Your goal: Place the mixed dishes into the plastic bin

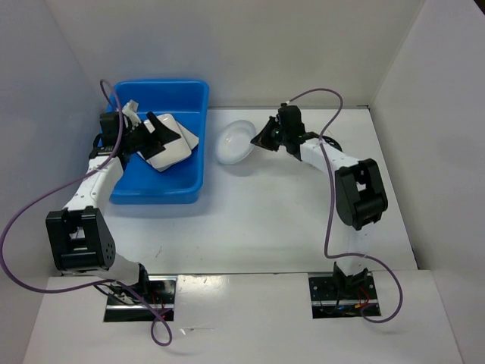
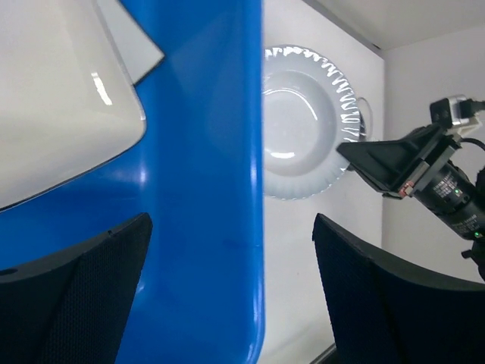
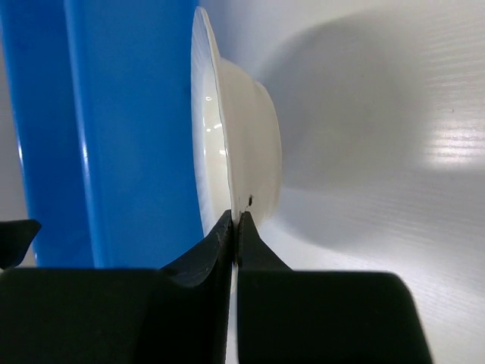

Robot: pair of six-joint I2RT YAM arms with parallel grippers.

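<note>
The right gripper (image 3: 236, 220) is closed down to a sliver, its two fingertips pinching the thin rim of the round white dish (image 3: 242, 152), one on the inner face and one on the outer. From the right wrist view the dish stands on edge in the frame, its fluted rim turned toward the plastic bin (image 3: 114, 129), whose blue outer wall fills the space just beyond it. From above, the dish (image 1: 236, 142) sits just outside the bin's right wall (image 1: 204, 152), near the middle of that wall's length, apart from it and not over the rim. It throws a soft shadow on the white table (image 1: 288, 220) on its near side, and I cannot tell whether its base touches the table. The right gripper (image 1: 265, 136) holds it from the side away from the bin. The left gripper (image 1: 163, 130) hangs over the inside of the bin with its jaws spread wide and nothing between them. Its wrist view shows the two dark fingers (image 2: 76, 303) well apart, framing the bin's right wall (image 2: 204, 189). Inside the bin, beneath this gripper, a white tray (image 2: 53, 98) lies on top of a flat white plate (image 2: 136, 45), whose corner pokes out toward the bin's right wall.
</note>
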